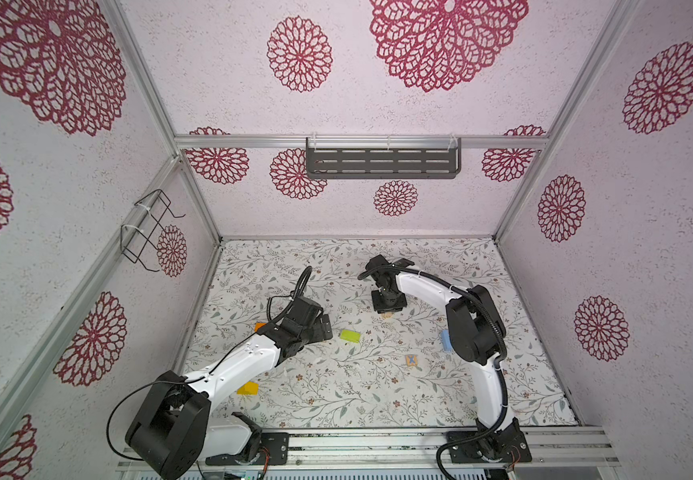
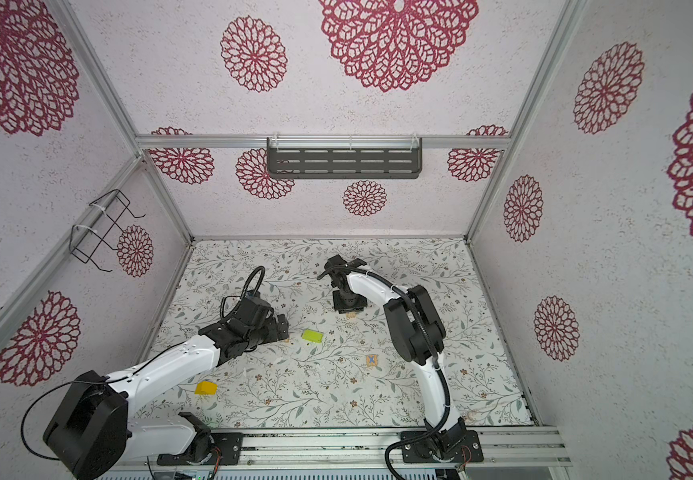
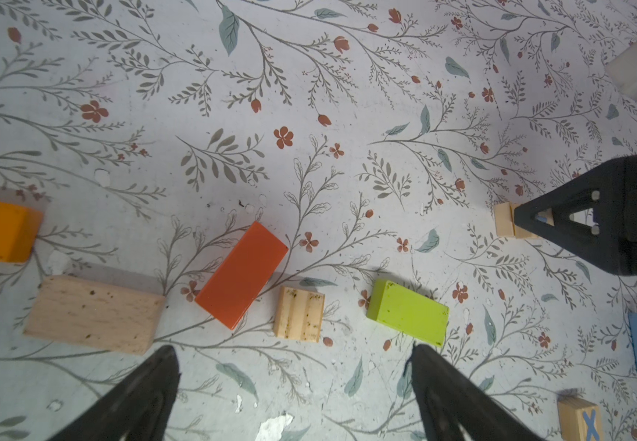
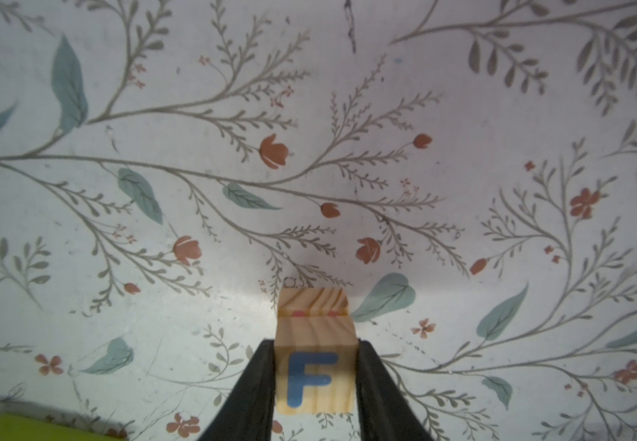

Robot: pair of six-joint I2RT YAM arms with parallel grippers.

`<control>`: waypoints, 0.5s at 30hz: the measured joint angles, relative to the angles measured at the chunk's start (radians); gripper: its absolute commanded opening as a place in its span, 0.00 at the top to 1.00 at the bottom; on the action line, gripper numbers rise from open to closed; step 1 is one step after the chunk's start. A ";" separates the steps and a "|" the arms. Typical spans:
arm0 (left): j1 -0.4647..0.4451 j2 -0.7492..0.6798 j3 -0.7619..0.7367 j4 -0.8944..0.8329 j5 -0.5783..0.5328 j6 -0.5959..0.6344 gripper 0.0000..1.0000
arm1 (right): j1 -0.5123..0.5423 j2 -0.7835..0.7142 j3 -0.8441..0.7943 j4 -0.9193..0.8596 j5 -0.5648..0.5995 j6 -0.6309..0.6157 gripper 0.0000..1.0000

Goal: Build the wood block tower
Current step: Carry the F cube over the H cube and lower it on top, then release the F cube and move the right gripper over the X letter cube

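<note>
Two cubes high, the tower (image 4: 312, 319) stood on the mat (image 4: 194, 114); we found the right gripper (image 4: 315, 345) clasping its top F cube (image 4: 315, 378), the left gripper (image 3: 294, 348) spread wide above loose blocks (image 3: 242, 275).

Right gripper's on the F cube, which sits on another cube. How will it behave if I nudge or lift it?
The F cube looks like rigid, bare wood, so the right gripper should hold it without squashing. Flat faces mean it will probably slide, not roll. Perched on the lower cube, a side nudge may well topple the pair.
</note>
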State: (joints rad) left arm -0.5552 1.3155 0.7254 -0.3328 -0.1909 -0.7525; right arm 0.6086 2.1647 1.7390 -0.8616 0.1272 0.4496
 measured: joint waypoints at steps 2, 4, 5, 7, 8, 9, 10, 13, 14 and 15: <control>0.000 0.000 -0.005 0.000 0.000 0.000 0.03 | 0.000 0.003 0.000 -0.001 0.000 0.000 0.58; 0.000 -0.001 -0.005 0.000 0.000 0.000 0.03 | 0.000 0.005 0.000 -0.001 0.001 0.003 0.56; 0.000 -0.003 -0.005 0.000 0.000 0.000 0.03 | 0.000 0.005 0.000 -0.001 0.002 0.006 0.54; 0.000 -0.007 -0.005 0.000 0.000 0.000 0.03 | 0.000 0.005 0.000 -0.001 0.003 0.006 0.50; 0.000 -0.009 -0.005 0.000 0.000 0.000 0.03 | 0.000 0.005 0.000 -0.001 0.003 0.008 0.49; 0.000 -0.011 -0.005 0.000 0.000 0.000 0.03 | 0.000 0.005 0.000 -0.001 0.004 0.011 0.48; 0.000 -0.013 -0.005 0.000 0.000 0.000 0.03 | 0.000 0.005 0.000 -0.001 0.004 0.013 0.47; 0.000 -0.016 -0.005 -0.001 0.000 0.000 0.03 | 0.000 0.005 0.000 -0.002 0.005 0.014 0.45; 0.000 -0.016 -0.005 -0.001 0.000 0.000 0.03 | 0.000 0.005 0.001 -0.003 0.007 0.014 0.45; 0.000 -0.016 -0.005 -0.001 0.000 0.000 0.03 | 0.000 0.005 0.005 -0.007 0.008 0.014 0.45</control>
State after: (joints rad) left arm -0.5552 1.2995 0.7204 -0.3340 -0.1905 -0.7525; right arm 0.6083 2.1693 1.7443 -0.8684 0.1352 0.4641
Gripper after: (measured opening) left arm 0.974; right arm 0.552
